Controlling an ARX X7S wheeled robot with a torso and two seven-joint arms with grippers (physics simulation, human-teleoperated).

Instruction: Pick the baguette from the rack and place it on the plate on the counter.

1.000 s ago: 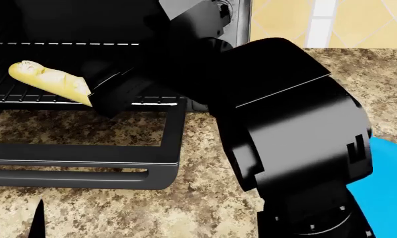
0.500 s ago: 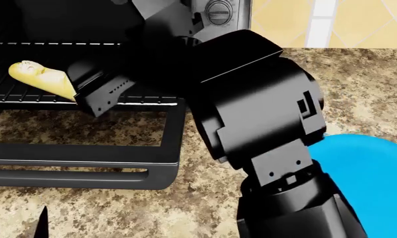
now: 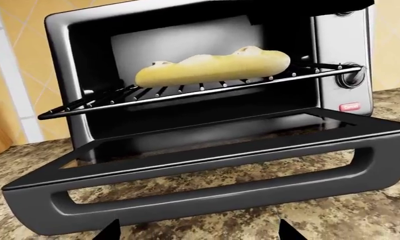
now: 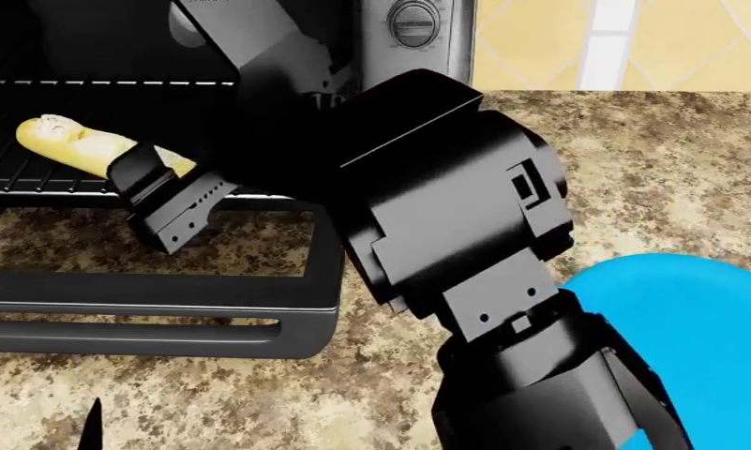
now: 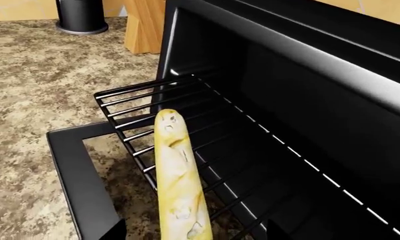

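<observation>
baguette (image 5: 180, 185) lies lengthwise on the rack (image 5: 146, 112) inside the oven, right gripper (image 5: 186, 232) spread, its tips either side of the near end. best to slide further along the loaf, then squeeze evenly. left gripper (image 3: 196, 232) spread, idle, low over the counter (image 4: 225, 403).

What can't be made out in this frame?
- Baguette, head view: near end hidden behind the right arm.
- Right gripper, right wrist view: only fingertips show at the edge; contact with the baguette unclear.
- Plate, head view: cut off by the edge and the arm.
- Left gripper: only fingertips show.
</observation>
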